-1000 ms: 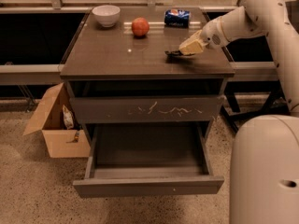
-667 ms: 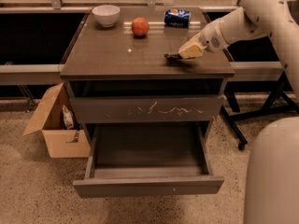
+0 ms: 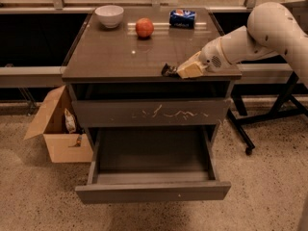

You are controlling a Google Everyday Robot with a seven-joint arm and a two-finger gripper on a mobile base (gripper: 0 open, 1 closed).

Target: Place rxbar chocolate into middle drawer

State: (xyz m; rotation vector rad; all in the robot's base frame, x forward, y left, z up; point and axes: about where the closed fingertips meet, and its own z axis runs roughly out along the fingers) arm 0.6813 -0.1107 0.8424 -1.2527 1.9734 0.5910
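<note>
Rxbar chocolate (image 3: 168, 70) pokes out of my gripper (image 3: 179, 71), pinched by one end, just above the cabinet top (image 3: 120, 57) front edge. Light, flattish, slick wrapper, so I'd clamp across the flat faces. Middle drawer (image 3: 153, 191) sits open, well below the claw.

On the cabinet top (image 3: 120, 57), a white bowl (image 3: 109, 16) stands at the back left, a red apple (image 3: 144, 27) mid-back and a blue soda can (image 3: 182, 18) on its side back right. An open cardboard box (image 3: 60, 129) sits on the floor left of the cabinet; the gripper (image 3: 180, 71) is at the top's front right edge
</note>
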